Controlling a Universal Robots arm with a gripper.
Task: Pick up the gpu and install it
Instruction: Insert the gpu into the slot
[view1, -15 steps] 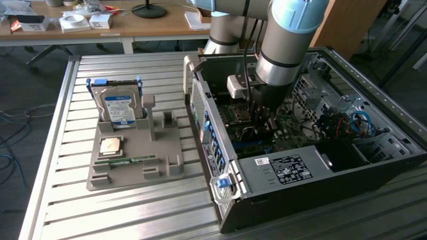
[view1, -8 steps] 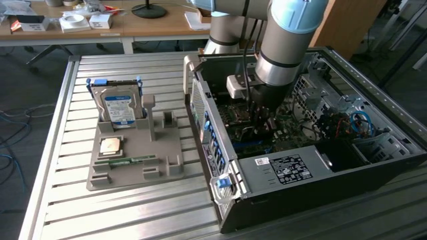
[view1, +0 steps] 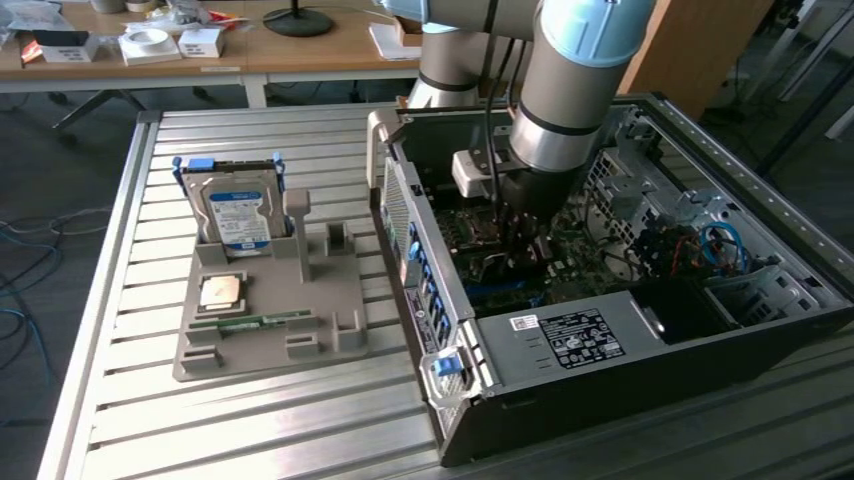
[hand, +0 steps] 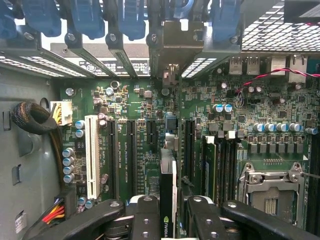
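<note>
Grey arm segments in the exterior view reach down into the open black computer case (view1: 587, 330) on the slatted metal counter (view1: 200, 420), the gripper visible inside the case. On the exterior view's left, a grey plastic holder (view1: 267, 310) carries a silver blue-labelled hard drive (view1: 238, 215) and a slim green memory stick (view1: 254, 322).

In the wrist view, the black gripper (hand: 168, 212) pinches the thin dark gpu (hand: 167, 192) edge-on, upright between its fingers (hand: 145, 215), over the green motherboard (hand: 150, 140) slots; its lower part is cut off.

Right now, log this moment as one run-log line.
gripper: shut on gpu | gpu: edge-on over motherboard expansion slots | location: inside open computer case | parts tray: hard drive in its holder
</note>
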